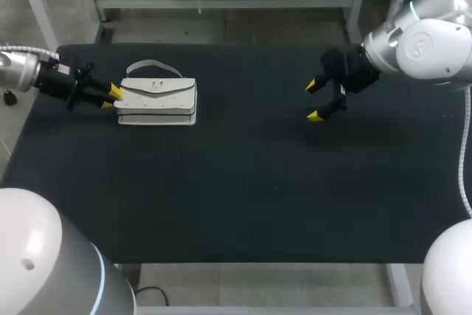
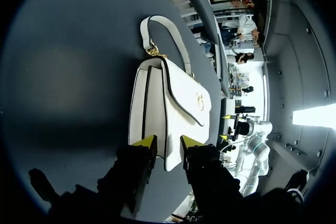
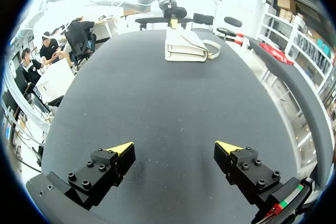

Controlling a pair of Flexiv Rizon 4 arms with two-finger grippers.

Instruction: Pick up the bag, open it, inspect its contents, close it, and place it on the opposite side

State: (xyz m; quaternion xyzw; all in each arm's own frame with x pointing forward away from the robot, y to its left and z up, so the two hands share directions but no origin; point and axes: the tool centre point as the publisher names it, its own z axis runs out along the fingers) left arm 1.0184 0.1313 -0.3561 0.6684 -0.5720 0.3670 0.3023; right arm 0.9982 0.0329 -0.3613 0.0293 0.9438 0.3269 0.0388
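One white bag (image 1: pixel 157 97) (image 2: pixel 178 93) (image 3: pixel 185 45) lies flat on the black table (image 1: pixel 243 182), on my left half and nearer the far edge. Flap side faces up, w/ the layered gusset edge toward the robot. Rectangular body, dark piping along the edges and an envelope-style flap. Small gold clasp (image 2: pixel 200 100) sits mid-flap. Short white handle (image 1: pixel 153 66) (image 2: pixel 157 24) arches off the far side and is fixed by gold hardware (image 2: pixel 153 51). Flap is down, bag closed.

L gripper (image 1: pixel 112 98) (image 2: pixel 168 142) is low at the bag's left end, coming in from the table's left edge. In the left wrist view a strip of the bag's end fills its gap. Can't tell whether it's actually pinching the bag or just up against it.

R gripper (image 1: pixel 315 100) (image 3: pixel 174 147) hangs over the right-centre of the table, well apart from the bag. It's spread wide w/ nothing between the tips and only bare tabletop under it. From the right wrist view the bag sits far ahead across the table.
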